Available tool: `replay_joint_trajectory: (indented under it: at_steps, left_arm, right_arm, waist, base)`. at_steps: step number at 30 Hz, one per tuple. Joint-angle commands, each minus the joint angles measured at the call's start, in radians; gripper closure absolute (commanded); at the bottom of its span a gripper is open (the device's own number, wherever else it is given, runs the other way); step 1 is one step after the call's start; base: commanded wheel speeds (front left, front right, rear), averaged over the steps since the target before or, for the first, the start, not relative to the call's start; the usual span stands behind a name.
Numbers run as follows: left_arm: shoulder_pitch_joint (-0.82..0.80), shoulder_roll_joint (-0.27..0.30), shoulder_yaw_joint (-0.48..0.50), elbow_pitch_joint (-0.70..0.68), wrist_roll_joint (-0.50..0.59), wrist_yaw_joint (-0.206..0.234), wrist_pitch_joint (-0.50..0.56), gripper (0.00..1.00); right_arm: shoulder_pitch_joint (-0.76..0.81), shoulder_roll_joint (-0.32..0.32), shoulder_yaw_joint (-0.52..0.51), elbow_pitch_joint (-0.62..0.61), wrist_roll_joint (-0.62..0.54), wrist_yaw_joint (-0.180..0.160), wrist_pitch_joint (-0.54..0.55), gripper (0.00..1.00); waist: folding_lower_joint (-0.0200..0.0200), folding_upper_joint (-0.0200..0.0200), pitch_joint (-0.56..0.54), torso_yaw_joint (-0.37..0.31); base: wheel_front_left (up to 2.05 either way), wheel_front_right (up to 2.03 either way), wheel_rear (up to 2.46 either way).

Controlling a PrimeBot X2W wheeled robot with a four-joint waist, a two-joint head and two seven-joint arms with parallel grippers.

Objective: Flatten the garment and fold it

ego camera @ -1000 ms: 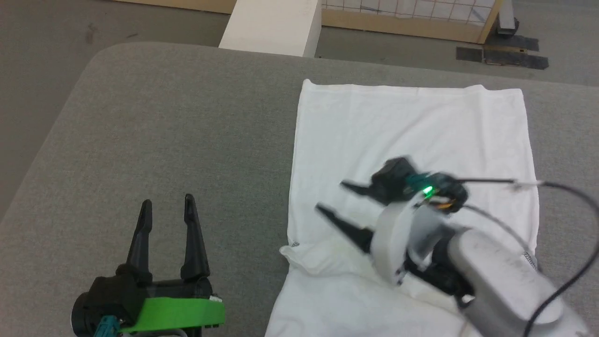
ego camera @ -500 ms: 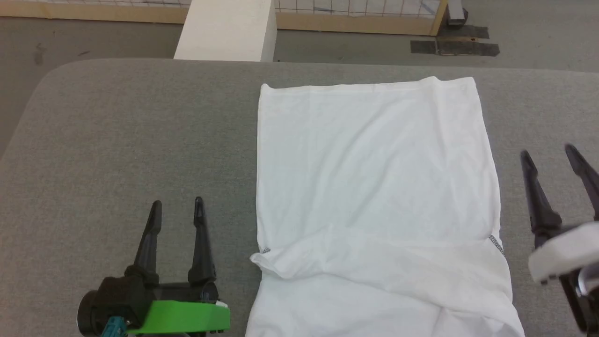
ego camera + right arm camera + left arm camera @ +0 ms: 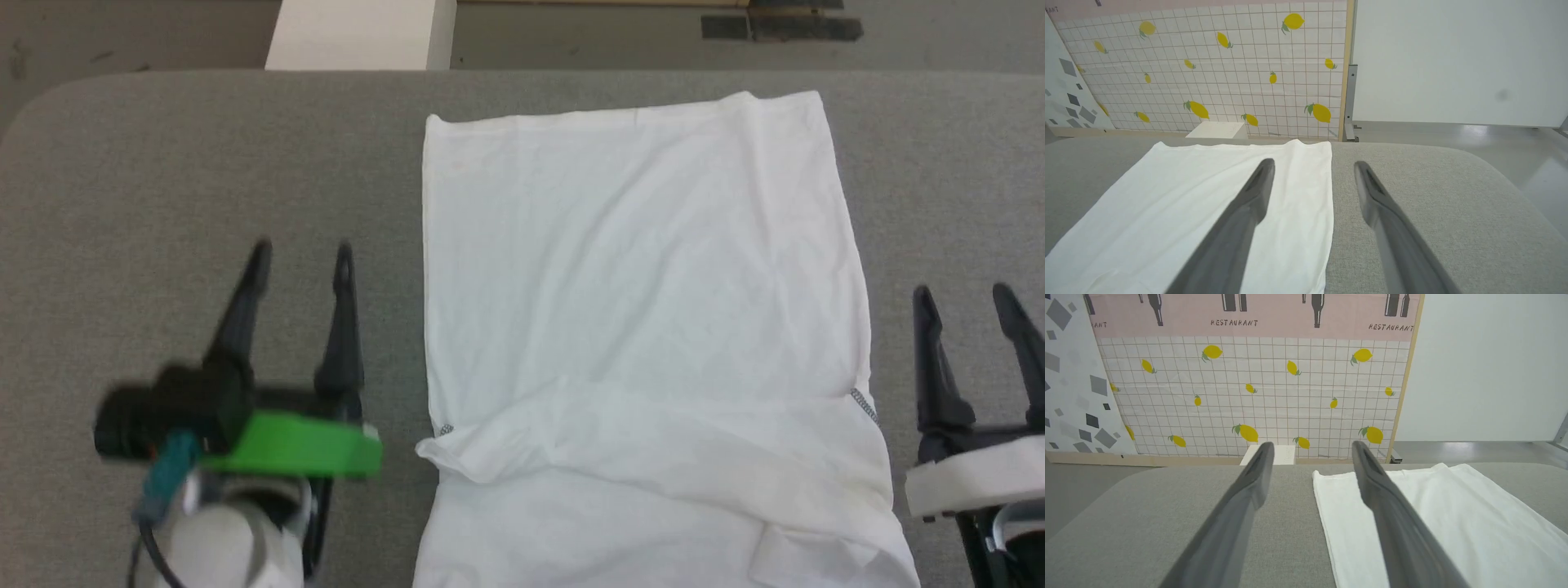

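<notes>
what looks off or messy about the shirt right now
The garment lies mostly flat, but the folded-over flap nearest the robot is rumpled and crooked, its corner poking past the left edge. The left claw and right claw stand open either side, off the cloth.

Cut off by the lower edge of the head view: the near end of the garment (image 3: 637, 286), its outline there impossible to tell. Blurred by motion: the body of the left gripper (image 3: 302, 247), together with the green part. Cut by the right and lower edges: the base of the right gripper (image 3: 962, 291). Cut by the upper edge: the white block (image 3: 351, 33). In both wrist views, out of focus and cut at the bottom: the fingers (image 3: 1241, 522). Cut by the left edge of the right wrist view: a printed word (image 3: 1099, 324).
</notes>
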Motion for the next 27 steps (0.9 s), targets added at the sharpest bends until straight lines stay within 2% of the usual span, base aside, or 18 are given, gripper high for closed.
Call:
replay_joint_trajectory:
  at_steps: [1,4,9,14,20,27]
  left_arm:
    - [-0.075,0.023,0.006,-0.002,0.012,-0.014,0.035,0.0]
    - [-0.253,0.06,0.013,0.017,0.002,-0.055,0.148,0.0]
    - [-0.541,0.127,0.027,0.13,-0.006,-0.123,0.295,0.0]
    - [-0.741,0.148,0.018,0.258,-0.015,-0.164,0.385,0.0]
    - [-0.856,0.161,-0.017,0.398,-0.044,-0.211,0.507,0.0]
    - [-0.892,0.198,-0.028,0.503,-0.091,-0.229,0.683,0.0]
  right_arm:
    - [-0.031,0.002,0.009,-0.014,-0.01,-0.002,-0.002,0.0]
    - [-0.072,-0.015,0.033,-0.035,-0.02,-0.002,0.002,0.0]
    - [-0.138,-0.032,0.058,-0.051,-0.019,-0.002,-0.007,0.0]
    - [-0.202,-0.038,0.091,-0.044,-0.003,-0.002,-0.019,0.0]
    - [-0.244,-0.036,0.118,-0.021,0.014,-0.002,-0.04,0.0]
    - [-0.262,-0.026,0.118,-0.003,0.022,-0.002,-0.059,0.0]
  waist:
    - [0.0,0.0,0.059,-0.011]
    - [0.0,0.0,0.122,-0.018]
    - [0.0,0.0,0.227,-0.033]
    - [0.0,0.0,0.325,-0.053]
    - [0.0,0.0,0.4,-0.089]
    - [0.0,0.0,0.463,-0.141]
  base:
    - [0.0,0.0,0.0]
    - [0.0,0.0,0.0]
    - [0.0,0.0,0.0]
    - [0.0,0.0,0.0]
    - [0.0,0.0,0.0]
    - [0.0,0.0,0.0]
